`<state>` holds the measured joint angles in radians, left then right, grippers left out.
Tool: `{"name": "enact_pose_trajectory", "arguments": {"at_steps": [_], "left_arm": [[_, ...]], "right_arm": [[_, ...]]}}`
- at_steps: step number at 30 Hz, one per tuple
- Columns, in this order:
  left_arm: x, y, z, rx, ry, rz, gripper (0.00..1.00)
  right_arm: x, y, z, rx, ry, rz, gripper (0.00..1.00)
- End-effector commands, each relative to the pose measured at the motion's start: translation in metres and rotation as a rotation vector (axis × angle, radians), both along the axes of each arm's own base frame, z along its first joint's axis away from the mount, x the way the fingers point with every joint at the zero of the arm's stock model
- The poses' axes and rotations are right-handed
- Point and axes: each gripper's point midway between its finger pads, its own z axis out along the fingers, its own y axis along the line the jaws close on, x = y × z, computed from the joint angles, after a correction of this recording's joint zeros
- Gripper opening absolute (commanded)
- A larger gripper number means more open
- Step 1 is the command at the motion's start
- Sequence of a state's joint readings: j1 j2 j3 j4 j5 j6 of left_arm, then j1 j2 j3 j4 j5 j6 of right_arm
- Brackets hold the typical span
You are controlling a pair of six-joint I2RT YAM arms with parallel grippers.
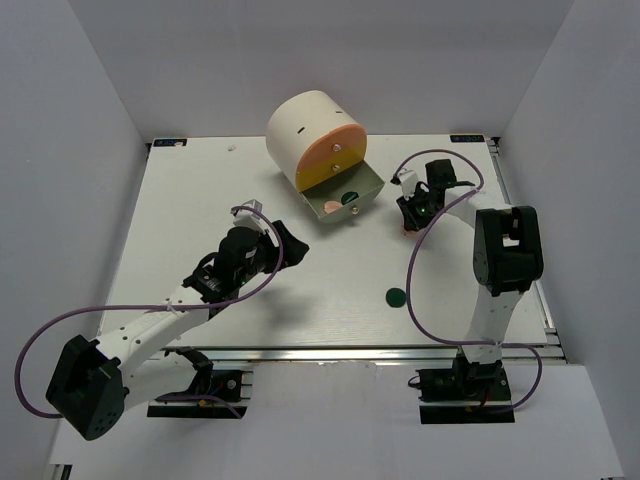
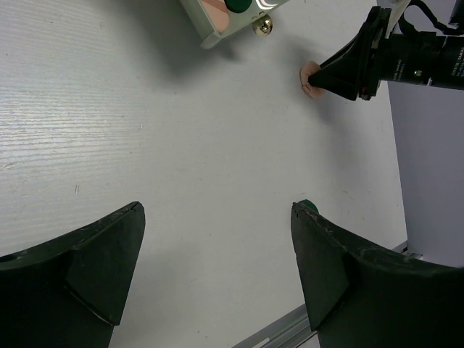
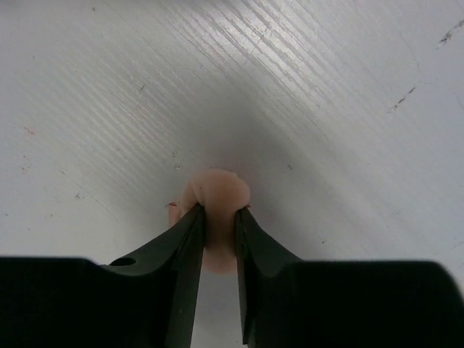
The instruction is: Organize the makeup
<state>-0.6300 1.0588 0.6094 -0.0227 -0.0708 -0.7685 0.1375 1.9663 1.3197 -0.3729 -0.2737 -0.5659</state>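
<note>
My right gripper (image 3: 221,212) is closing on a peach-pink disc (image 3: 220,190), squeezing it between its fingers; in the top view the gripper (image 1: 405,220) is right of the open drawer, with the disc (image 1: 403,229) at its tip. The disc also shows in the left wrist view (image 2: 309,77). A dark green disc (image 1: 396,296) lies on the table in front; its edge peeks past my left finger (image 2: 308,206). My left gripper (image 2: 217,210) is open and empty over the middle of the table (image 1: 296,246). In the drawer lie a green disc (image 1: 351,196) and a peach disc (image 1: 330,206).
A big cream cylinder (image 1: 308,130) with orange-yellow fronts stands at the back centre, its lower drawer (image 1: 368,186) pulled open toward the arms. White walls close in the table on three sides. A metal rail (image 1: 370,352) runs along the near edge.
</note>
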Motion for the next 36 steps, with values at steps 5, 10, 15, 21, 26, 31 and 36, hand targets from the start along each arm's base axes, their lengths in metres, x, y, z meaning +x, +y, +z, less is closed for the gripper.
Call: {"name": "enact_pose_trajectory", "arguments": {"at_steps": [5, 10, 15, 21, 26, 31, 36], "left_arm": [[0.003, -0.003, 0.006, -0.008, -0.010, -0.006, 0.92], [0.004, -0.005, 0.006, -0.010, -0.013, -0.013, 0.92], [0.006, -0.009, 0.010, -0.028, -0.032, -0.026, 0.92], [0.007, -0.011, 0.012, -0.026, -0.037, -0.033, 0.92], [0.005, -0.010, 0.013, -0.027, -0.036, -0.034, 0.92], [0.003, -0.005, 0.013, -0.031, -0.037, -0.016, 0.92], [0.003, -0.008, 0.018, -0.041, -0.045, -0.026, 0.92]], "right_arm": [[-0.012, -0.003, -0.004, 0.019, 0.052, 0.035, 0.02], [-0.002, 0.017, 0.053, 0.140, -0.035, 0.108, 0.00], [0.012, 0.055, 0.150, 0.331, -0.250, 0.219, 0.00], [0.021, 0.101, 0.202, 0.435, -0.385, 0.270, 0.00], [0.046, 0.147, 0.222, 0.413, -0.534, 0.277, 0.00], [0.073, 0.164, 0.209, 0.373, -0.519, 0.225, 0.12], [0.084, 0.160, 0.183, 0.325, -0.488, 0.201, 0.66]]}}
